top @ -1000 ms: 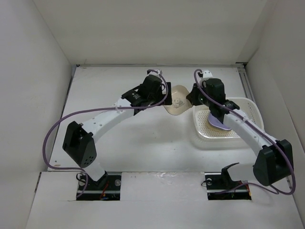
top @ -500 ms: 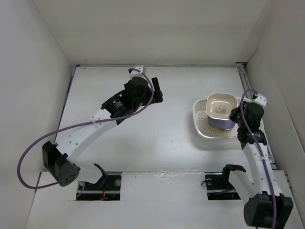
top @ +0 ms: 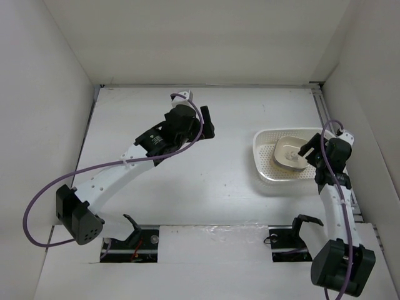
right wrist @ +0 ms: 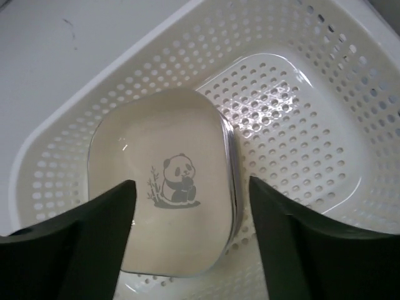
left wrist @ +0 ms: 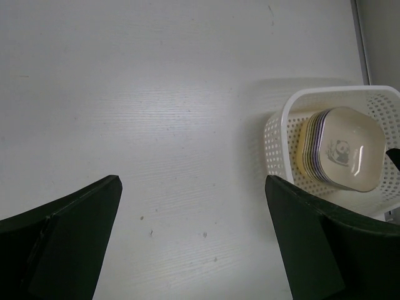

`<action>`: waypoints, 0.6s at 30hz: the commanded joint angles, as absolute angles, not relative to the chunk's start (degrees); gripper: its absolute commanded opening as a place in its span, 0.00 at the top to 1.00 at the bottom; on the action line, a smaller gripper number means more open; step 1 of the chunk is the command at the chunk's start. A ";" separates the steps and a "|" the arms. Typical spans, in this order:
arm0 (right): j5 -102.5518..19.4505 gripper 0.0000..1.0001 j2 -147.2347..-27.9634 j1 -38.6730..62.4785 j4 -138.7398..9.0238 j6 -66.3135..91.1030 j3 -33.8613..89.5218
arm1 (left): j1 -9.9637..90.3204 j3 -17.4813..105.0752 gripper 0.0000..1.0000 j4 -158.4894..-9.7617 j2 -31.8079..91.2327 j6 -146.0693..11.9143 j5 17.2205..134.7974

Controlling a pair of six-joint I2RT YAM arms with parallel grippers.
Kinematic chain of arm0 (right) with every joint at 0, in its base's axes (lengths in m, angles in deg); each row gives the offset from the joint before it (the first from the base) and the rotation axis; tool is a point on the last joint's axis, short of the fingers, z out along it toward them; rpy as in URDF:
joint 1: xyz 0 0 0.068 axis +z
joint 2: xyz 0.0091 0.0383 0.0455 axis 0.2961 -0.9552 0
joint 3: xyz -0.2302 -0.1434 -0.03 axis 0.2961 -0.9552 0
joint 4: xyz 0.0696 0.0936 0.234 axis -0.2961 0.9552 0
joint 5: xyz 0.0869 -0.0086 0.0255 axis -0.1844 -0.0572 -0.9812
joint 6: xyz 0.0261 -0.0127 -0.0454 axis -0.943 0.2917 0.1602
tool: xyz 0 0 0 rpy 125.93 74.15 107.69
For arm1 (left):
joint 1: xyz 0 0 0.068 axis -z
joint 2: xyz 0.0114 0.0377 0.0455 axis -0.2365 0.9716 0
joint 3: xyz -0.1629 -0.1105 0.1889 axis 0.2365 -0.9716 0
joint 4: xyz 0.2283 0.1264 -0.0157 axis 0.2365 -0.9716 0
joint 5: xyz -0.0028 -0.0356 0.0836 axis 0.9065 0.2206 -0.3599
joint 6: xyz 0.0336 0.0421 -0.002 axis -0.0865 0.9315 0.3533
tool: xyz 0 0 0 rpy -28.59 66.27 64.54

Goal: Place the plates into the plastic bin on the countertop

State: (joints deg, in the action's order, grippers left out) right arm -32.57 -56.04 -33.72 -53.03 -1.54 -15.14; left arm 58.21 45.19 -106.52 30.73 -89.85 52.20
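The plates (top: 290, 154) lie stacked in the left half of the plastic bin (top: 269, 135), a cream one with a panda print (right wrist: 165, 212) on top. Purple and yellow edges (left wrist: 312, 144) show beneath it. My right gripper (top: 310, 155) hovers open just above the stack's near-right side, its fingers (right wrist: 294, 250) straddling the top plate without touching it. My left gripper (top: 206, 125) is open over the bare countertop (top: 206, 181), well left of the bin, with nothing between its fingers (left wrist: 69, 244).
The bin's right half (right wrist: 294, 131) shows its perforated bottom. White walls enclose the countertop on three sides, and a rail (top: 325, 115) runs along the right edge beside the bin. The bin's white wall (left wrist: 275, 134) faces the left gripper.
The right gripper carried the cream plate from the handover point to the bin, opened and let it drop onto the stack. The left arm drew back to the left, still open.
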 commanded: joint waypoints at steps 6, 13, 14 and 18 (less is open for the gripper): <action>-41.03 0.00 -50.47 -33.92 -53.52 0.39 -7.31 | 58.33 45.98 0.00 -105.30 31.03 -89.68 51.49; -41.03 0.00 -44.93 -28.31 -39.72 5.58 5.61 | 58.33 48.17 0.00 -109.95 27.26 -91.97 45.96; -40.42 0.00 -44.23 -27.08 -37.87 6.11 7.03 | 58.33 49.05 0.00 -111.35 26.73 -91.97 45.25; -38.92 0.00 -39.84 -20.40 -32.24 6.11 11.16 | 58.33 50.90 0.00 -115.13 23.40 -91.97 40.42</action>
State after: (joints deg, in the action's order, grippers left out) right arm -39.47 -42.33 -23.36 -38.73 4.40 8.14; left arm 58.21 46.74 -112.16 28.43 -91.35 45.64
